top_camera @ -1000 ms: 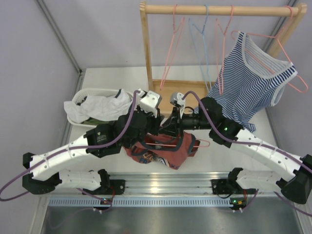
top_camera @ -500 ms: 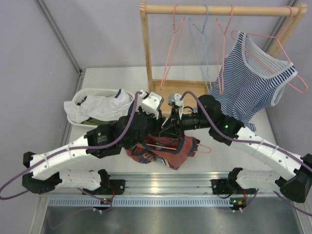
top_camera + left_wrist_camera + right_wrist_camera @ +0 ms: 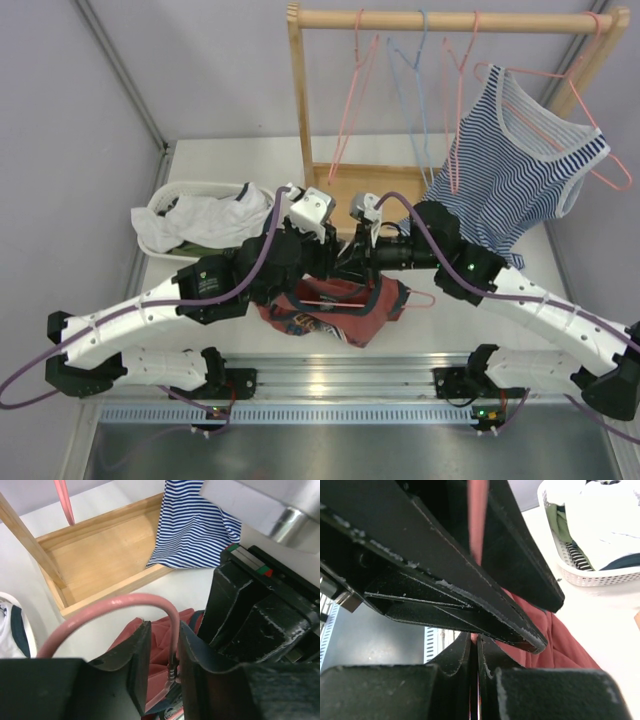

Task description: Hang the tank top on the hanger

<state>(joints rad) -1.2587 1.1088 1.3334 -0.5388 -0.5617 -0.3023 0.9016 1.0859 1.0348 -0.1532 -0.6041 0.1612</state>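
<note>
The tank top (image 3: 340, 318) hangs crumpled above the table at near centre, under both claws, with the hanger (image 3: 125, 599) inside it and one end of the bar poking out to the right. It is already threaded onto the hanger. The left gripper (image 3: 164, 630) has its jaws slightly apart, loosely straddling the pink wire rather than clamping it. The right gripper (image 3: 474, 645) is closed, and a thin pink-red sliver between its pads suggests it is pinching that same wire. The step looks like a regrip. The right pinch should stay firm while the left claw reseats squarely on bare wire, catching no red cloth, before either arm lifts. At far left, a white basket (image 3: 585, 575) holds a white cloth (image 3: 215, 220) over something green and something striped. The wooden tray (image 3: 100, 565) beyond has a striped top (image 3: 195, 530) drooping onto its right side.
</note>
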